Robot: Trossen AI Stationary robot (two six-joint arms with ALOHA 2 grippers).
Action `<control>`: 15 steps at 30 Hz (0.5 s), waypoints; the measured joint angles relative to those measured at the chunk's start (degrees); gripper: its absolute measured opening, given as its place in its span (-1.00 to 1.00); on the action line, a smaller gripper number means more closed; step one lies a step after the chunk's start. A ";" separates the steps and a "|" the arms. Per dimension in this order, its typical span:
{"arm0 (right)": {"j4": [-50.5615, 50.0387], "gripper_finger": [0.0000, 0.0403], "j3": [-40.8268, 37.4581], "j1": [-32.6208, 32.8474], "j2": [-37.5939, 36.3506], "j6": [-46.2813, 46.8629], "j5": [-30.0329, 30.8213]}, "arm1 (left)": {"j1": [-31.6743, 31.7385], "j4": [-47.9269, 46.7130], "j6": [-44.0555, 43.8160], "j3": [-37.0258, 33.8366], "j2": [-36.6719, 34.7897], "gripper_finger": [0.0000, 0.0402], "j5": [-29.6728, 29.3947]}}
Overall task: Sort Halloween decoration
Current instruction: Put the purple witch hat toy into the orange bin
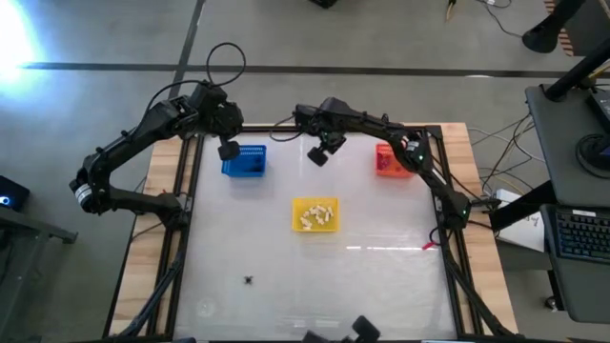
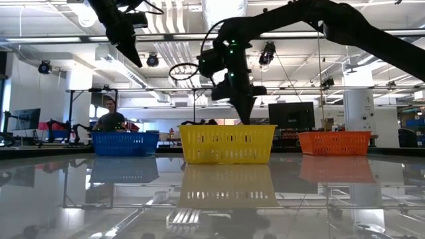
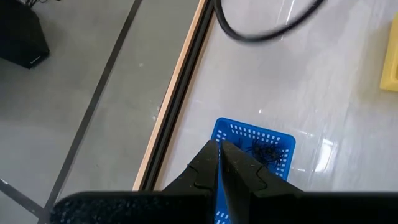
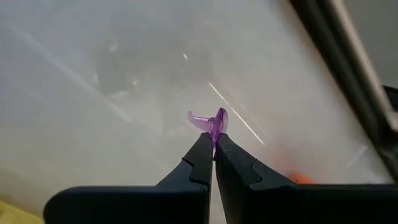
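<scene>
High view, right jaws (image 1: 318,157): upper centre of the frame, above bare table (image 1: 381,276) between the blue basket (image 1: 245,160) and the orange basket (image 1: 389,159); the orange one lies to their right and is, I judge, where the carried piece goes, so the coming move runs rightward across the frame.
High view, left jaws (image 1: 228,151): at the blue basket's left edge, pressed together, nothing seen in them.
High view, rest of the sort: cream pieces (image 1: 315,216) lie in the yellow basket (image 1: 315,215) at centre; one black spider (image 1: 249,279) sits alone on the table, lower left, well apart from both arms, nearer the left arm's side.
Low view, right jaws (image 2: 243,117): hang above and behind the yellow basket's rim, at centre frame; the orange basket stands to the right.
Left wrist view, left jaws (image 3: 221,149): closed and empty, directly over the blue basket, which holds black spidery pieces (image 3: 264,152).
Right wrist view, right jaws (image 4: 213,144): clamped on a purple trinket (image 4: 210,121); it sticks out past the tips, one thin arm reaching to the frame's left.
</scene>
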 joint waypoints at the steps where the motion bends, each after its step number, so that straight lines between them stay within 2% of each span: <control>1: -0.86 -0.96 -0.04 -0.45 -0.48 -0.55 0.49 | 0.00 -0.01 0.00 0.00 0.00 -1.00 -0.05; 9: -3.08 -0.96 -2.93 -4.77 -6.84 -3.78 2.46 | 0.00 -1.04 -0.11 0.00 0.00 -1.00 -0.13; 15: -2.91 -0.96 -11.02 -7.70 -15.67 -3.62 2.46 | 0.00 -1.32 -0.22 0.00 -0.02 -1.00 -0.11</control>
